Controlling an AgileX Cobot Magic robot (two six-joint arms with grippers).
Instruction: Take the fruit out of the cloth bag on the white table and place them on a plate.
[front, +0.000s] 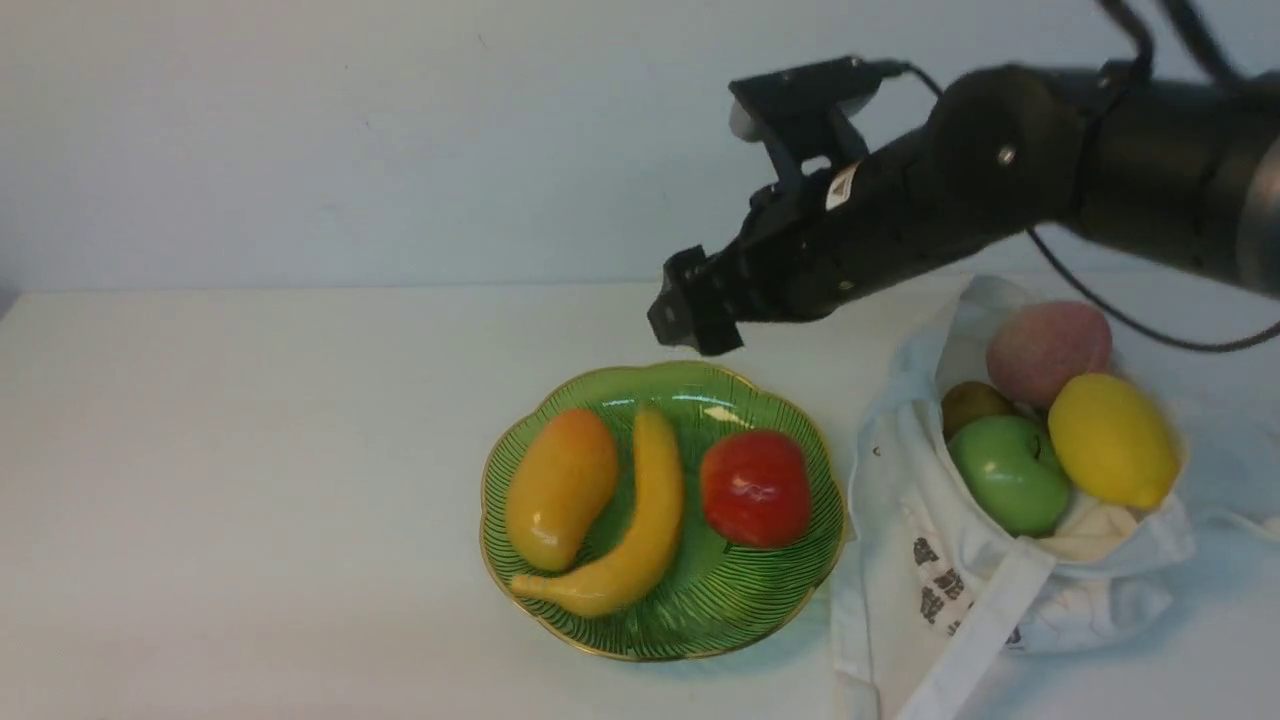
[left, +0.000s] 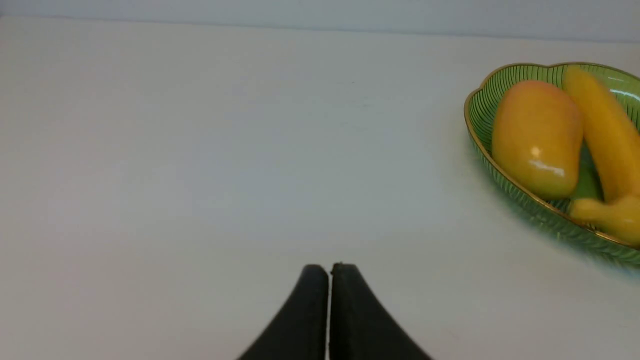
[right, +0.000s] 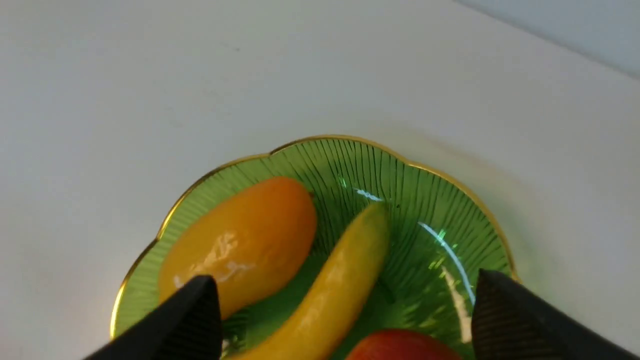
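Note:
The green plate (front: 700, 600) on the white table (front: 250, 450) holds an orange-yellow fruit (front: 560, 485), a banana (front: 650, 510) and a red apple (front: 755, 487). To its right, the cloth bag (front: 900, 520) lies open with a peach (front: 1048, 350), a lemon (front: 1110, 438), a green apple (front: 1008, 472) and a small olive-brown fruit (front: 972, 403) inside. My right gripper (front: 695, 310) hangs above the plate's far edge. In the right wrist view it (right: 346, 275) is open and empty over the banana (right: 345, 300) and red apple (right: 400, 347). My left gripper (left: 330, 267) is shut, empty, left of the plate (left: 480, 95).
The right arm's dark body (front: 950, 190) reaches in from the upper right, above the bag. A bag strap (front: 980, 630) trails toward the table's front edge. A pale wall (front: 400, 130) rises behind the table.

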